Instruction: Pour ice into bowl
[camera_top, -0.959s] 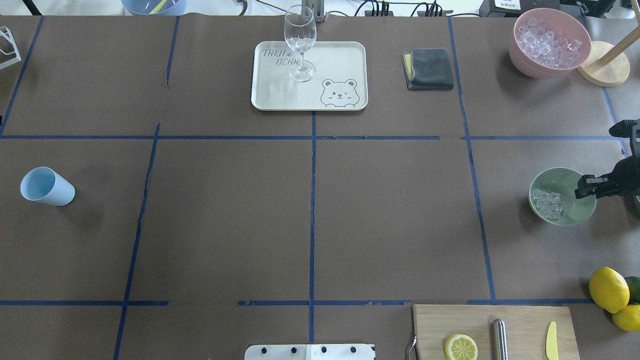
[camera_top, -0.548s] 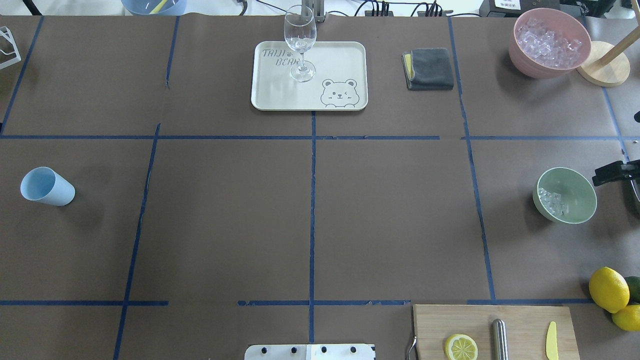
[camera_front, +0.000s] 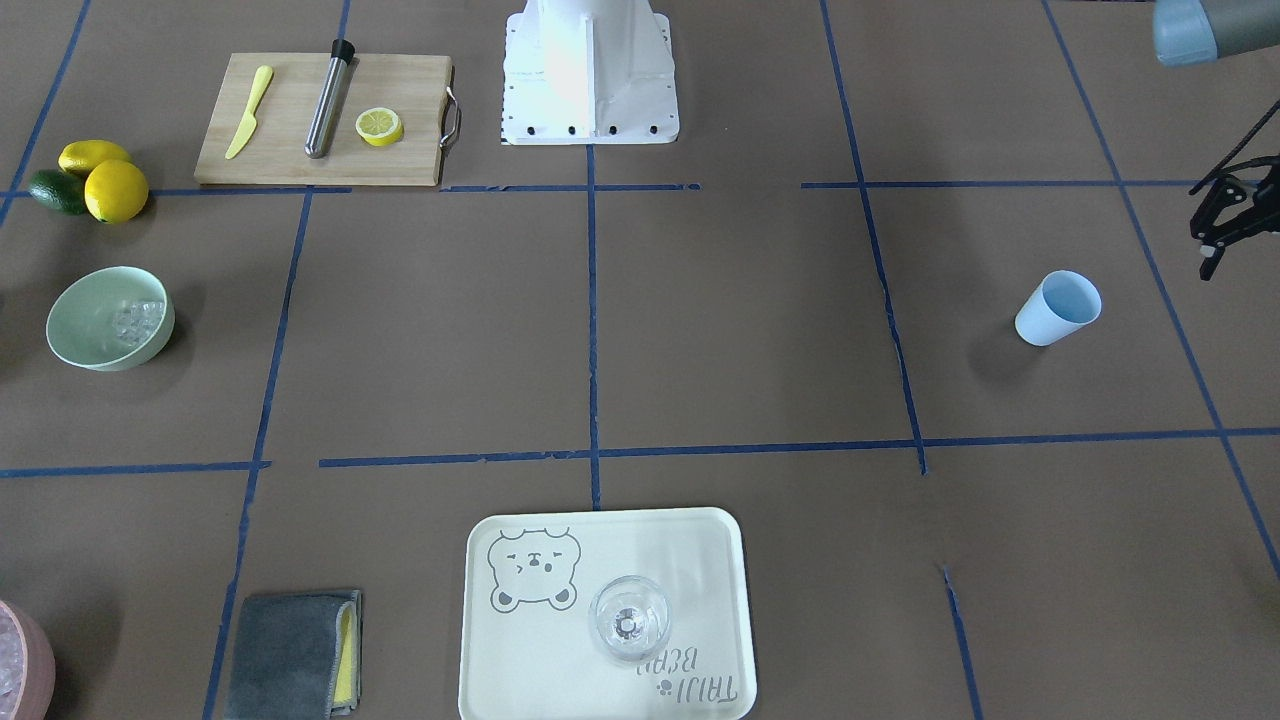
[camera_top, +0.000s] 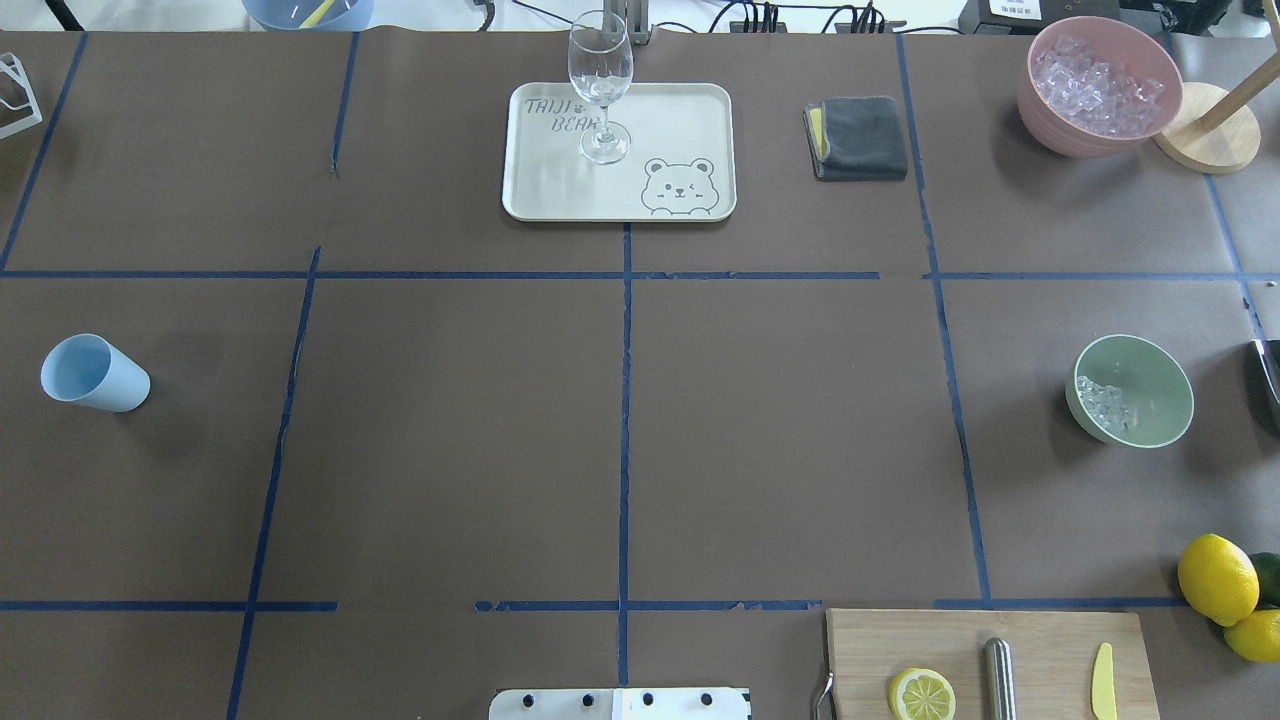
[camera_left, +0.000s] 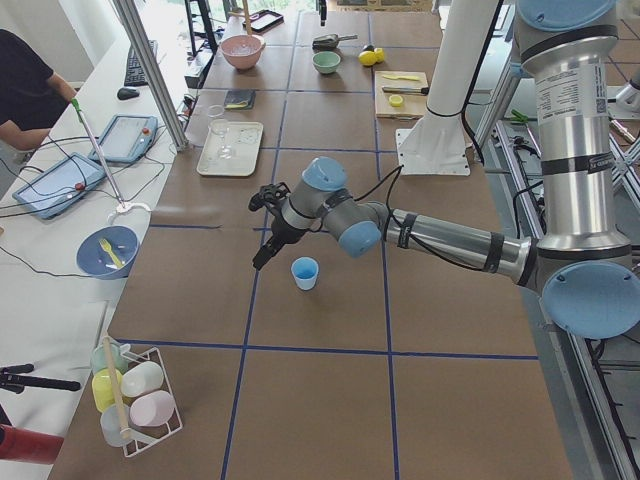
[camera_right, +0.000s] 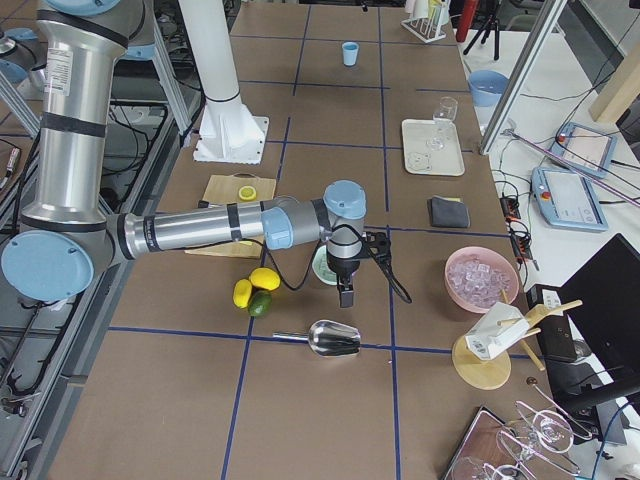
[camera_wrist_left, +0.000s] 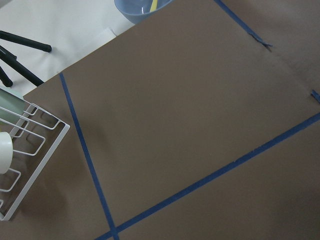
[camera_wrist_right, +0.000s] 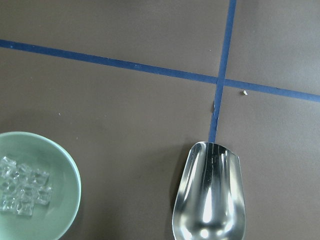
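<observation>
The pale mint-green bowl (camera_top: 1150, 380) stands at the table's right side. It also shows in the front view (camera_front: 85, 335) and in the right wrist view (camera_wrist_right: 62, 185). A small heap of clear ice (camera_top: 1100, 403) lies inside it against one wall (camera_wrist_right: 25, 192). My right gripper (camera_right: 347, 295) shows only in the exterior right view, hanging above the table beside the bowl; it is open. A metal scoop (camera_wrist_right: 210, 195) lies free on the table below it. My left gripper (camera_front: 1218, 232) hangs open and empty beyond a light blue cup (camera_front: 1058, 308).
A pink bowl (camera_top: 1100, 85) full of ice stands at the back right. A tray (camera_top: 680, 130) with a wine glass (camera_top: 600, 85), a grey cloth (camera_top: 860, 138), a cutting board (camera_top: 1040, 640) with a half lemon, and lemons (camera_top: 1217, 578) lie around the edges.
My right gripper has drawn back from over the green bowl's right rim and left the overhead view. The bowl has shifted slightly right. The ice stays in it.
</observation>
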